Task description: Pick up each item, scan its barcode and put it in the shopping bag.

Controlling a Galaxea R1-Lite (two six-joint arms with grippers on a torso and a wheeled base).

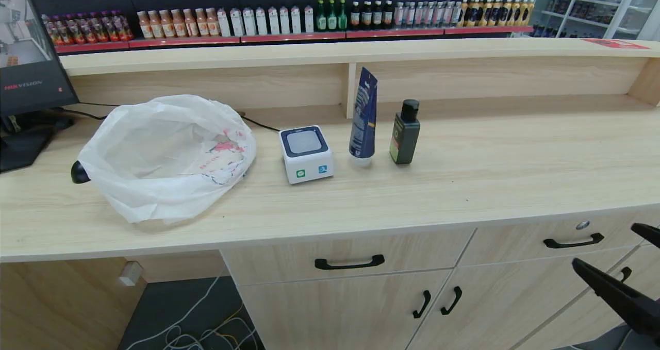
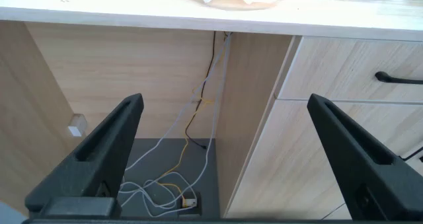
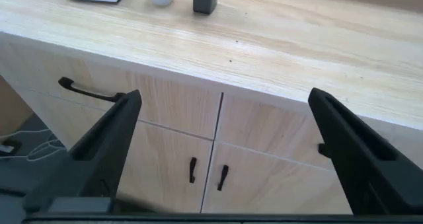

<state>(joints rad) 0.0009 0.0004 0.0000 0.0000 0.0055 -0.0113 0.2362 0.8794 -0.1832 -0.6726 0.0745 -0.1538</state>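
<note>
so, shopping bag [image 1: 149,205]: slumped on the counter [image 1: 464,185], left part, mouth wide so items can drop in.
scanner [image 1: 306,154]: white cube just beside the bag, window up, between bag and goods.
blue tube [image 1: 363,115], dark bottle [image 1: 405,133]: upright side by side past the scanner, not yet picked.
left gripper [image 2: 225,105]: spread wide, empty, low before the cabinet front.
right gripper [image 3: 225,98]: likewise spread, empty, below the counter edge, nearer the bottle.

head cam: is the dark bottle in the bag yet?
No, the dark bottle stands upright on the counter beside the blue tube, apart from the shopping bag.
</note>
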